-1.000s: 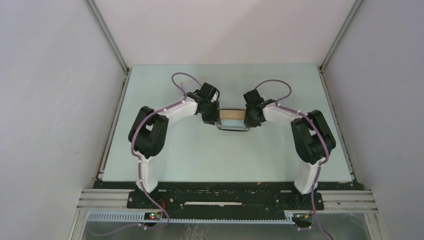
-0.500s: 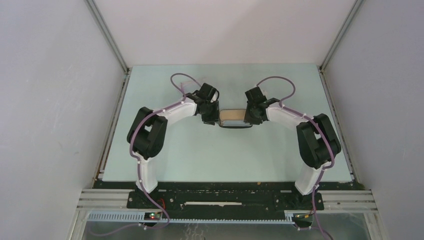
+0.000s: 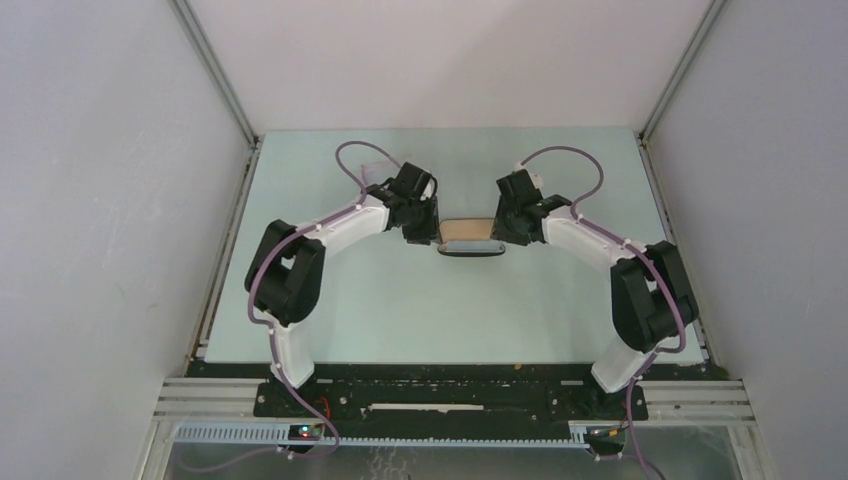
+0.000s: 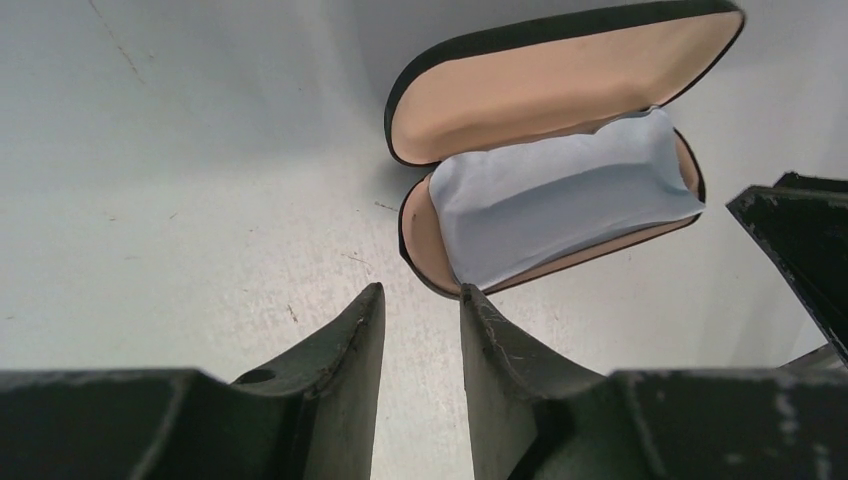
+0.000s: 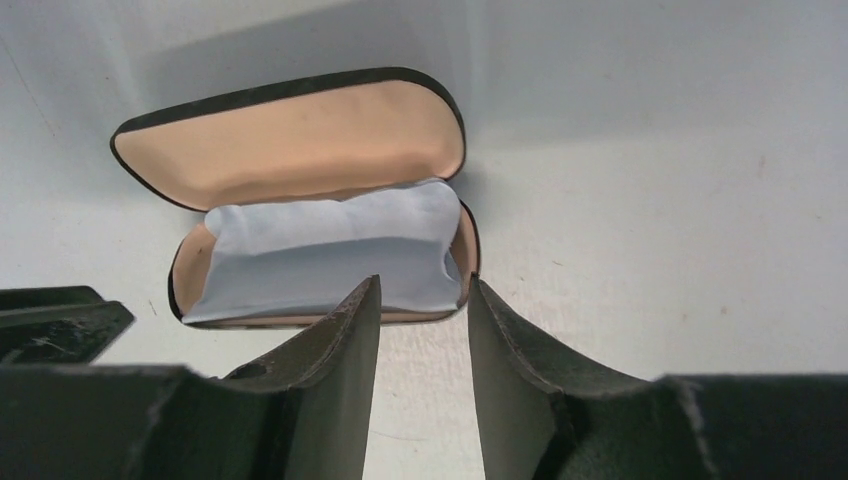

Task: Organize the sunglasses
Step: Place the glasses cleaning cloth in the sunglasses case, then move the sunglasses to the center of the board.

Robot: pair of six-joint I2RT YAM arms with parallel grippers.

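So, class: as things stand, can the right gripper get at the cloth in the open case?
Probably yes. The case stands open, the cloth lies uncovered in its lower half, and the right gripper, open and empty, sits just short of its near end. The left gripper is at the other end.

Both arms are seen bent in mirrored arcs in the top view: L arm [image 3: 300, 270] at centre-left, R arm [image 3: 645, 290] at centre-right, elbows pushed out toward the frame sides. Wrists are turned inward, so the grippers are pointed at each other just above frame centre. L gripper [image 4: 420, 292] is kept parted w/ a narrow gap between the fingers; R gripper [image 5: 422, 284] likewise, approx. the same gap.
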